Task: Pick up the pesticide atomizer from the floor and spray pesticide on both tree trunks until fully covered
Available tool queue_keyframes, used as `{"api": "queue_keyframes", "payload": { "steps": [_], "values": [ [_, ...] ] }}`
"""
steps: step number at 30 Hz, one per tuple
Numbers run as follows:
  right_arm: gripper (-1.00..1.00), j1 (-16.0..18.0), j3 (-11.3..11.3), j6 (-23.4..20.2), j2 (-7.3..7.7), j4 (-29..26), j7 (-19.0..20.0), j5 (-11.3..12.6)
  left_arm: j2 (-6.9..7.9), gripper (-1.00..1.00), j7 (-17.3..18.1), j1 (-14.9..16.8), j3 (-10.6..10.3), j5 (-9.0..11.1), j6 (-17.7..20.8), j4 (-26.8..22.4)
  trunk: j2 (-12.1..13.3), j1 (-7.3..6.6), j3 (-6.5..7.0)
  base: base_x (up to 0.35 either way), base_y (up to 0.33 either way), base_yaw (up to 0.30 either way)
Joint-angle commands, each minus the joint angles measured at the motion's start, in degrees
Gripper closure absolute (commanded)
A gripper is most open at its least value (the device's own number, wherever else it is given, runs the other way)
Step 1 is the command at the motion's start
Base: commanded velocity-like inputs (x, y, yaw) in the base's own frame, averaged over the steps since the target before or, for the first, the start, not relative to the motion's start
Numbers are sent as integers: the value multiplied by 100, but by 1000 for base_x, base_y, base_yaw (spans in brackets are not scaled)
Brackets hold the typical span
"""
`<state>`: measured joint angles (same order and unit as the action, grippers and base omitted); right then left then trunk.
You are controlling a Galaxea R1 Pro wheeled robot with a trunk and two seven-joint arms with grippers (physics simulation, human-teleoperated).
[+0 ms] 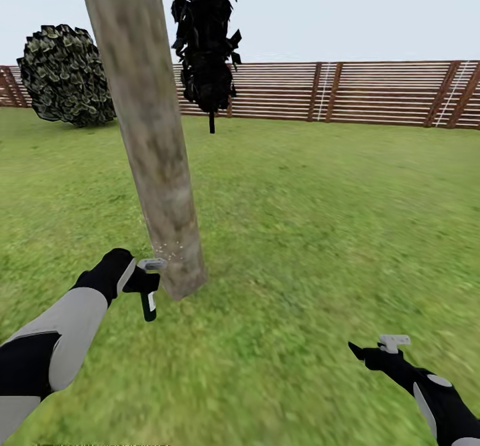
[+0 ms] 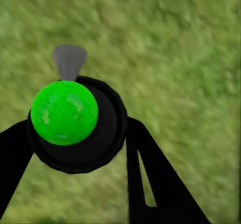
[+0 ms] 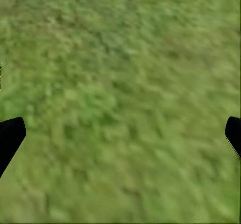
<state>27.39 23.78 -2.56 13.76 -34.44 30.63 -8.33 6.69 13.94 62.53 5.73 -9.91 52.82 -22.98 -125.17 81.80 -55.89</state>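
Observation:
In the head view a thick, leaning, mottled grey-brown tree trunk (image 1: 155, 146) rises from the grass just ahead, left of centre, with tiny white specks near its base. My left gripper (image 1: 139, 281) is shut on the pesticide atomizer (image 1: 149, 301), a small black bottle with a white label held close beside the trunk's base. The left wrist view has the atomizer (image 2: 75, 128) as a black round body with a green spot between the black fingers (image 2: 150, 179), a grey tip beyond it. My right gripper (image 1: 365, 353) hovers open over grass at the lower right, its fingertips (image 3: 10, 136) wide apart.
Green lawn (image 1: 320, 233) stretches to a brown slatted fence (image 1: 373, 93) at the back. A round leafy bush (image 1: 63, 76) stands at the far left. A dark ragged mass of foliage on a thin stem (image 1: 208, 46) stands near the fence behind the trunk.

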Motion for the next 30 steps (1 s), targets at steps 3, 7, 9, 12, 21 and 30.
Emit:
{"api": "queue_keyframes", "payload": {
  "steps": [3, 7, 9, 12, 21, 30],
  "values": [
    [-100, 3, 39, -25, -5, -10, 48, -55, -9, 100, 38, 5, 35, -63, 20, -5, -2, -1, 12, 4, -234, 203],
    [-100, 3, 39, -25, -5, -10, 49, -55, -9, 100, 38, 5, 33, -63, 22, -5, -2, -1, 35, 0, -234, 195],
    [-100, 3, 39, -25, -5, -10, 49, -55, -16, 100, 38, 5, 28, -69, 25, 0, -2, -1, 37, 0, -246, 41],
    [-100, 3, 39, -25, -5, -10, 49, -55, -18, 100, 38, 1, 32, -86, 27, 15, -2, -1, 38, 0, -265, -116],
    [-100, 3, 39, -25, -5, -7, 44, -55, 20, 100, 38, -251, 48, -90, 18, -4, -2, -1, 38, -60, -132, -143],
    [-100, 3, 37, -25, -5, -1, 44, -55, 41, 100, 42, -278, 60, -61, 31, -39, -2, -1, 38, -131, -1, -1]
  ]
}}
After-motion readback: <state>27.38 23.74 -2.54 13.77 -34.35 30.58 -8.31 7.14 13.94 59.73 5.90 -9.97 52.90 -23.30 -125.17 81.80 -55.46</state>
